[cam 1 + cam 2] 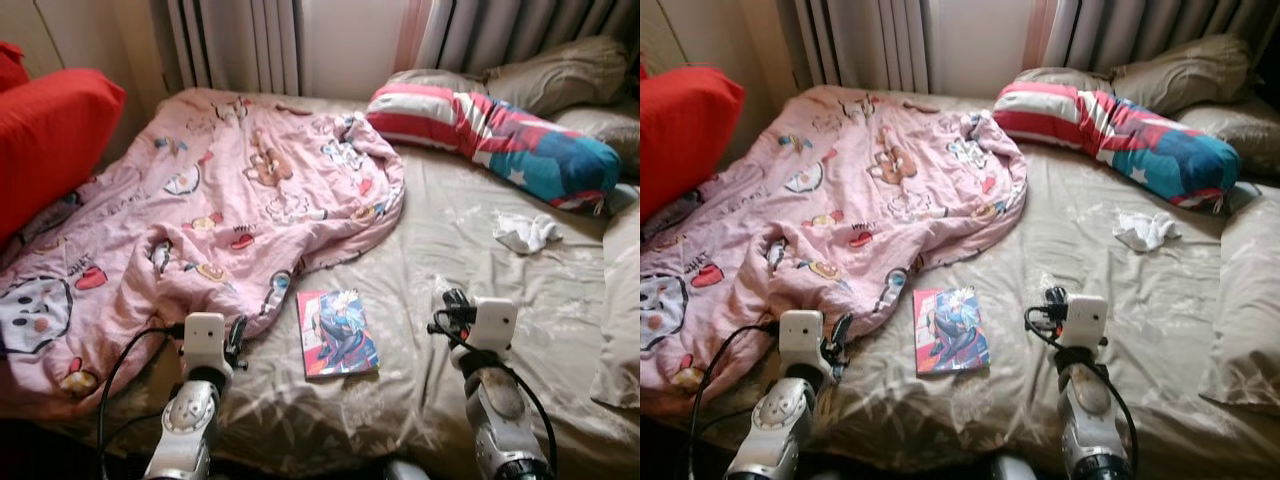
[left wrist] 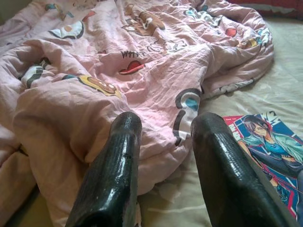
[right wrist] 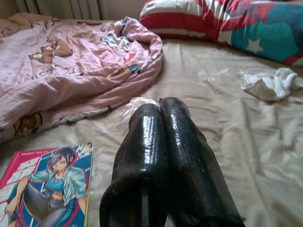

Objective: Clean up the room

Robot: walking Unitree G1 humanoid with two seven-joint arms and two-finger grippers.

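On the beige bed sheet (image 1: 440, 240) lies a comic book (image 1: 337, 333) with a drawn figure on its cover, between my two arms. A rumpled pink cartoon-print blanket (image 1: 220, 200) covers the bed's left half. My left gripper (image 2: 165, 125) is open, low over the blanket's near edge, with the book (image 2: 265, 142) just to its right. My right gripper (image 3: 159, 101) is shut, right of the book (image 3: 47, 184). A scrap of clear plastic (image 3: 135, 106) sits right at its fingertips; whether it is pinched is unclear. A crumpled white cloth (image 1: 527, 232) lies farther right.
A striped red, white and teal pillow (image 1: 490, 130) lies across the head of the bed, with beige pillows (image 1: 560, 70) behind it and another (image 1: 620, 300) at the right edge. A red cushion (image 1: 45, 140) stands at the far left. Curtains hang behind the bed.
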